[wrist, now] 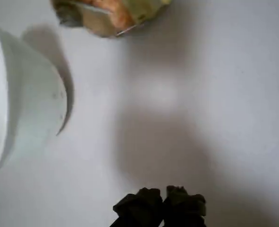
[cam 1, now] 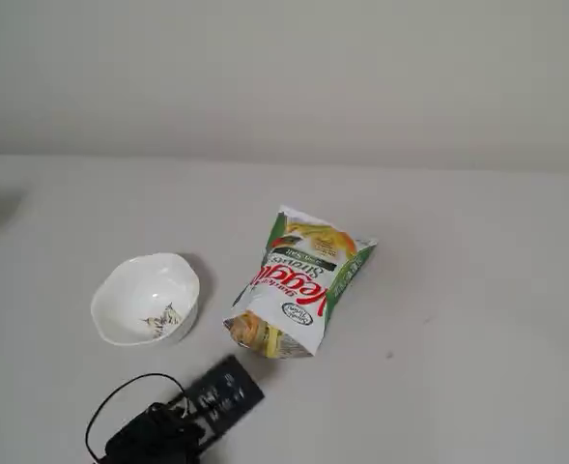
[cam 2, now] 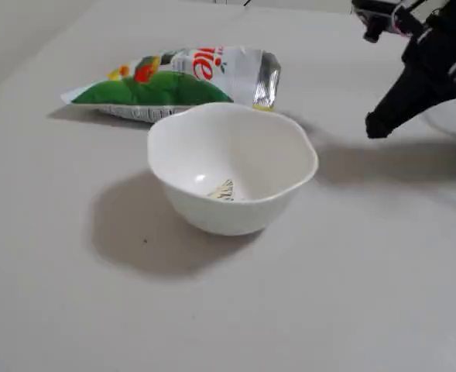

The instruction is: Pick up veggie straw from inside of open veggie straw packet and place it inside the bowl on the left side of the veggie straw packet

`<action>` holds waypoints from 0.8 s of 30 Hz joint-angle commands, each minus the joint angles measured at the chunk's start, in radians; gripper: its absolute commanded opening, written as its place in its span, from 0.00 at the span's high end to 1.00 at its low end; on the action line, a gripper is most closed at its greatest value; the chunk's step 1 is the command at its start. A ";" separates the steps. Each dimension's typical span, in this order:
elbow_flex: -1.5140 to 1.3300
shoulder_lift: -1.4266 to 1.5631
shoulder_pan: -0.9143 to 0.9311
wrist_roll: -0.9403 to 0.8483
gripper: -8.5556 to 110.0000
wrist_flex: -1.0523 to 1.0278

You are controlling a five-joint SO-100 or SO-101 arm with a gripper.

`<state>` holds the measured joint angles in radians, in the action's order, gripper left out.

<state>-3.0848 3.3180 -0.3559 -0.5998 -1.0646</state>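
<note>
The white bowl sits left of the veggie straw packet in a fixed view; only its dark motif shows inside. The white-and-green packet lies flat. Its open mouth shows orange and yellow straws at the top of the wrist view. No single pale veggie straw can be made out; it is hidden. My black gripper hovers over bare table short of the packet mouth, fingertips pressed together and holding nothing. The bowl's outer wall is to its left in the wrist view.
My arm and its black cable enter at the bottom edge of a fixed view, just below the bowl and packet. The pale tabletop stretches to the right of the packet. A plain wall runs along the back.
</note>
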 commanded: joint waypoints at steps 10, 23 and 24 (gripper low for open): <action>0.202 -0.494 0.238 -0.465 0.82 0.445; 0.492 -1.120 0.273 -0.492 0.78 0.746; 0.509 -1.160 0.278 -0.495 0.78 0.764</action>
<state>-2.6875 2.2964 -0.1012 -1.0799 -0.3896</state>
